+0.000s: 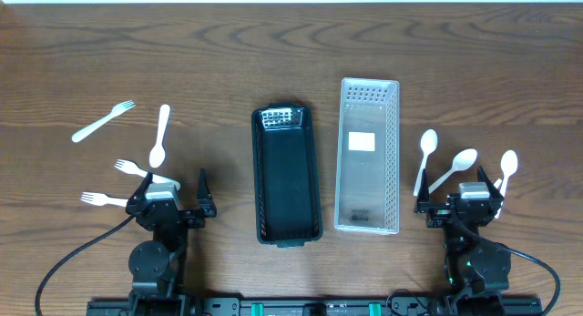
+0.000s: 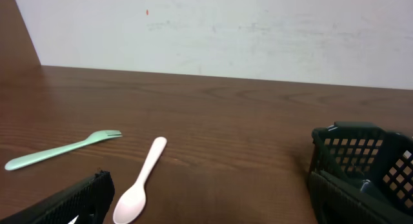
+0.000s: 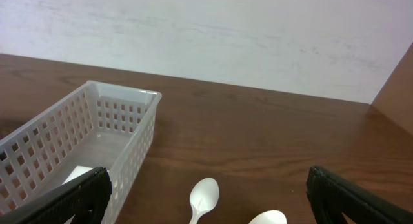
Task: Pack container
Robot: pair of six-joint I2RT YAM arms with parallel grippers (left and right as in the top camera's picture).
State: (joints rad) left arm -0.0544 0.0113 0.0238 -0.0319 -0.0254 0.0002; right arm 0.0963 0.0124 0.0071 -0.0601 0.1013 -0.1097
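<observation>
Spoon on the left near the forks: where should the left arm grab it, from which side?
Mid-handle, from straight above, left gripper closing across it. The spoon lies flat on the table, bowl toward the robot, handle pointing away; the handle is straight and narrow with bare wood either side. The rounded bowl would likely slip.

- dark brown wooden table (image 1: 209,52): wavy wood grain
- long black plastic basket (image 1: 287,175): grid-hole walls
- translucent white plastic basket (image 1: 368,157): same grid
- plastic fork (image 1: 103,121) at 10 o'clock: pale mint-ish
- plastic spoon (image 1: 160,136): creamy white

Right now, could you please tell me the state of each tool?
Left tool: open, holding nothing.
Right tool: open, holding nothing.
</observation>
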